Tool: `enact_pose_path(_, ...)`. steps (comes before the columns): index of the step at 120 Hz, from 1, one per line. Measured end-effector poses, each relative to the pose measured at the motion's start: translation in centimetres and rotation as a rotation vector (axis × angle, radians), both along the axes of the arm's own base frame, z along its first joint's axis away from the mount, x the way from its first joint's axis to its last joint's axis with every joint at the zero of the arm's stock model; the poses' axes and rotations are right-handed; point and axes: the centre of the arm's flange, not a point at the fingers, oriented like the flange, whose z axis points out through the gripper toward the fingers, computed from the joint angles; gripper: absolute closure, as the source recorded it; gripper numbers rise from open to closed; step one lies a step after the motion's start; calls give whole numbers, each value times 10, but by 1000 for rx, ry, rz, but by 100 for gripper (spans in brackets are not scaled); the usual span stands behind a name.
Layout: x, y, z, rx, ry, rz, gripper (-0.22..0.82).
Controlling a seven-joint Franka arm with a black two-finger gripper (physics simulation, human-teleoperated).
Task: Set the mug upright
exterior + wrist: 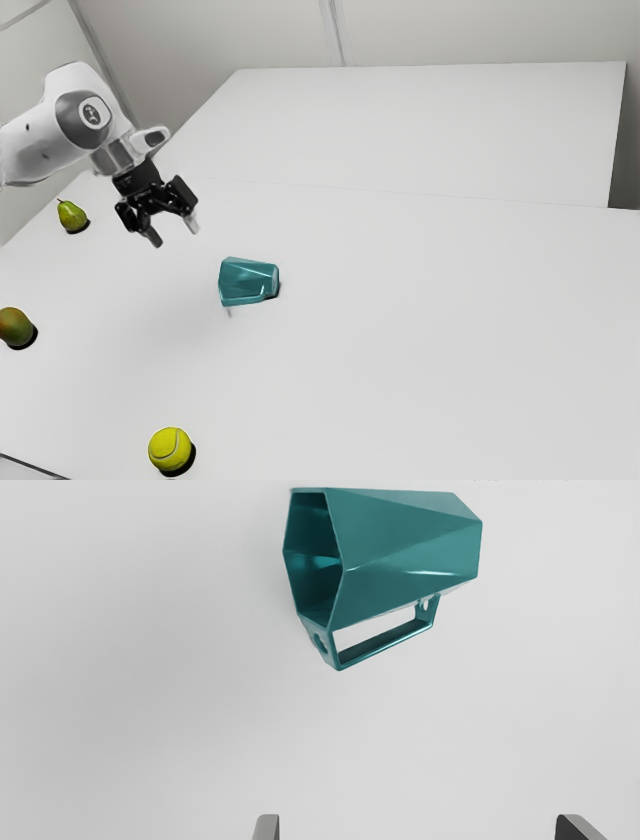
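Exterior view: one teal mug (248,282), lying on its side, four o'clock from the hand (174,233); hand released, empty. Step, presumably: approach. Next: reach, grip, turn mouth upward.

No words, brands, numbers or signs can be read. The round badge (92,112) on the white robot arm (42,142) carries a small dark mark, possibly a logo, too small to make out.

We locate the mug (248,282) on the table (450,350), the pear (71,215) and mango (15,327) toward the exterior view's left, and the tennis ball (170,449) nearer that view's camera.
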Motion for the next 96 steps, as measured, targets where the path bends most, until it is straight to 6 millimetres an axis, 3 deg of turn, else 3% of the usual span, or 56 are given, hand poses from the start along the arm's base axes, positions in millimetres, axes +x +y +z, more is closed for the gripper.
enact_pose_path(26, 15, 0, -62, -174, 65, 105, 0)
enact_pose_path(49, 28, 18, -104, -245, 100, 184, 0)
enact_pose_path(79, 47, 20, -136, -289, 107, 222, 0)
enact_pose_path(96, 57, 19, -144, -311, 93, 240, 0)
